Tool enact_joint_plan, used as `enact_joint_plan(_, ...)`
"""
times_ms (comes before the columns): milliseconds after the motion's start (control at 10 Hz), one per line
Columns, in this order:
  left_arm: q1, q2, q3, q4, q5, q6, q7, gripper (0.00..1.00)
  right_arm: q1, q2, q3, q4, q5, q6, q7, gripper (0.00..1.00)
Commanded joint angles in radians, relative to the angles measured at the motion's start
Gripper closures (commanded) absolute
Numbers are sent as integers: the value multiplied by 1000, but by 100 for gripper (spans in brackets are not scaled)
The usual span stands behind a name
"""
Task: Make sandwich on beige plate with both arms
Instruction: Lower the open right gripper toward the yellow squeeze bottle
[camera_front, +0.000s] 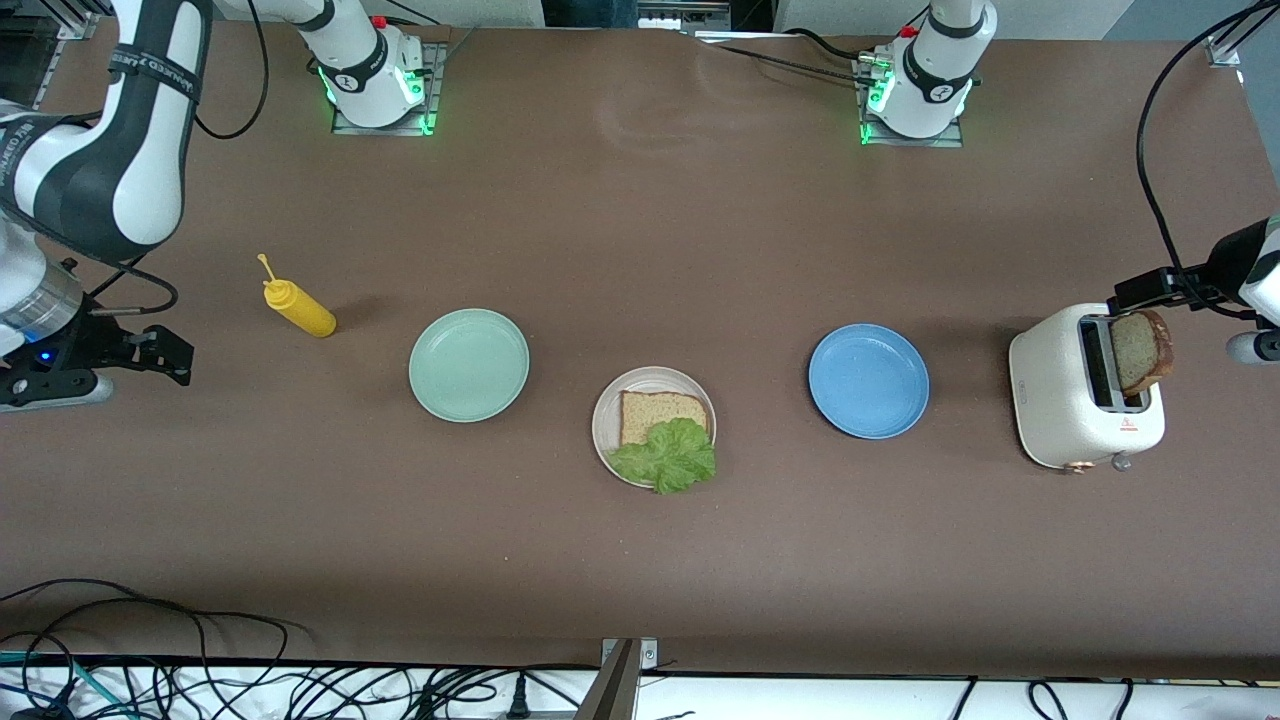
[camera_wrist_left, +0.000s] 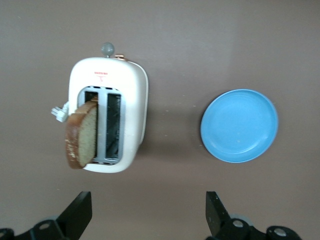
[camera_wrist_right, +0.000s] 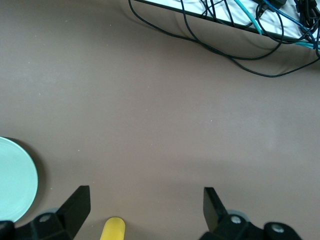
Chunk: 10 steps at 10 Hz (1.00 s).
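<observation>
- Front view: a matte brown table (camera_front: 640, 560) carries three round plates in a loose row: one mint green plate (camera_front: 469, 364), one beige plate (camera_front: 610, 425), one blue plate (camera_front: 868, 380), with bare table between them.
- On the beige plate lie one square brown bread slice (camera_front: 655, 412) and one ruffled lettuce leaf (camera_front: 668, 456) overlapping its nearer edge.
- One glossy white toaster (camera_front: 1075, 420) at the left arm's end holds a second bread slice (camera_front: 1142, 350) sticking out of one slot.
- One yellow squeeze bottle (camera_front: 298, 307) lies toward the right arm's end.
- Left wrist view: the left gripper (camera_wrist_left: 147, 217), fingers apart and empty, hangs over the table near toaster and blue plate.
- Right wrist view: the right gripper (camera_wrist_right: 145, 215), fingers apart and empty, hangs above the bottle, cables (camera_wrist_right: 235, 30) at the table edge.
</observation>
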<state>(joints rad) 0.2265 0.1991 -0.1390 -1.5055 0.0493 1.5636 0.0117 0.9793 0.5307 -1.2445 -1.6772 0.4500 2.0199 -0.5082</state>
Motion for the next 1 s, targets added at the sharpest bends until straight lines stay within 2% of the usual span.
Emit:
enact_joint_plan(0,39,46,-5,60,38,-5,77,0,2,20,-7,-7,-1,19,20,0)
enact_joint_plan(300,25,39,-21,65,34,-11,63,0,-7,18,-7,-6,16,16,107,0)
enact_joint_plan(400,25,36,-52,67,29,-14,44,0,-7,17,-7,-4,59,7,176,0)
enact_joint_plan(600,25,23,-99,76,26,-19,-13,0,-1,14,-7,-6,73,-6,218,0)
enact_joint_plan(900,27,23,-99,76,26,-28,-13,0,1,-15,-19,13,75,-168,263,0)
